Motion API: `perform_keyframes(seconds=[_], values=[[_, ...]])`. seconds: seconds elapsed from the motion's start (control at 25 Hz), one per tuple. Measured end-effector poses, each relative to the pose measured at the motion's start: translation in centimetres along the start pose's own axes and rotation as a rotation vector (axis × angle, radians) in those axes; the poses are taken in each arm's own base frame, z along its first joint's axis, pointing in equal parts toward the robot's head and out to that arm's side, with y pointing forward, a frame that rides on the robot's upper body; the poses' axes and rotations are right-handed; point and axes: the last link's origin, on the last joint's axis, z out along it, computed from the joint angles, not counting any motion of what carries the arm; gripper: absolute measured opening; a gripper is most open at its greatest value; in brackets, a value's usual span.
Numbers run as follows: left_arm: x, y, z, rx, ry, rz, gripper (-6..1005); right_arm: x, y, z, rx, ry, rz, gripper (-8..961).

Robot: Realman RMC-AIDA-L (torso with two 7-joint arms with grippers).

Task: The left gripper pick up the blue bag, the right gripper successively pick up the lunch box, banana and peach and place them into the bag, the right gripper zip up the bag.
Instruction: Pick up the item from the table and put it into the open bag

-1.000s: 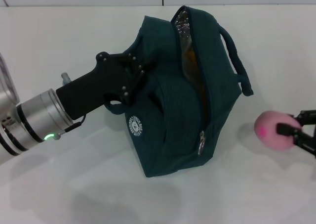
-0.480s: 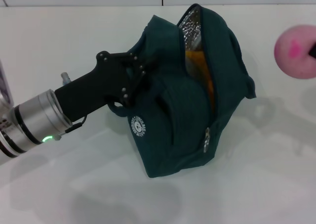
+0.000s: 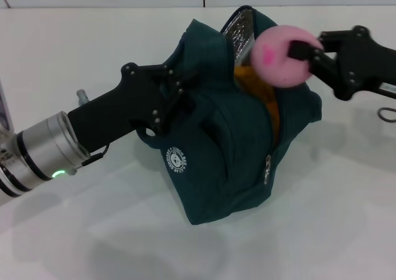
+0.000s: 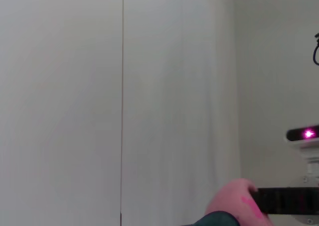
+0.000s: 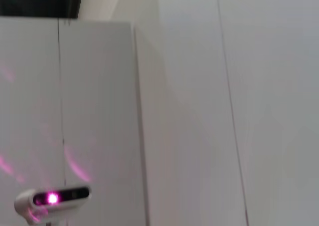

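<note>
Fingers of the right gripper (image 3: 296, 50) clamped on the peach (image 3: 280, 56) over the blue bag (image 3: 235, 138) opening, left gripper (image 3: 179, 85) pinching the bag's fabric

Bag (image 3: 229, 162): matt dark teal woven cloth, soft and creased, with crinkled shiny silver foil lining (image 3: 240, 29) at the open mouth and a small metal zip pull (image 3: 267, 169). Printed white round logo (image 3: 176, 162) on the cloth. Peach (image 3: 281, 56): pink, matt, faintly fuzzy skin. Left gripper (image 3: 176, 88): matt black hard plastic, small screw heads, behind it a brushed silver metal wrist (image 3: 46, 150). Right gripper (image 3: 306, 50): same matt black plastic. Counter (image 3: 93, 230): smooth white, slightly glossy, soft reflections.
</note>
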Motion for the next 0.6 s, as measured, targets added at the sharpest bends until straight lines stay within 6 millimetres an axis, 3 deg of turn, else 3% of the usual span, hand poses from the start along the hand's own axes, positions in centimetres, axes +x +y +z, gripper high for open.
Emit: perform_keyframes(seconds=[0.32, 0.6], values=[[0.0, -0.1, -0.1, 0.004, -0.005, 0.003, 35, 0.1, -0.4, 3.0, -0.089, 0.178, 0.078, 36], [0.0, -0.2, -0.1, 0.006, -0.006, 0.019, 35, -0.2, -0.1, 3.1, -0.142, 0.347, 0.103, 41]])
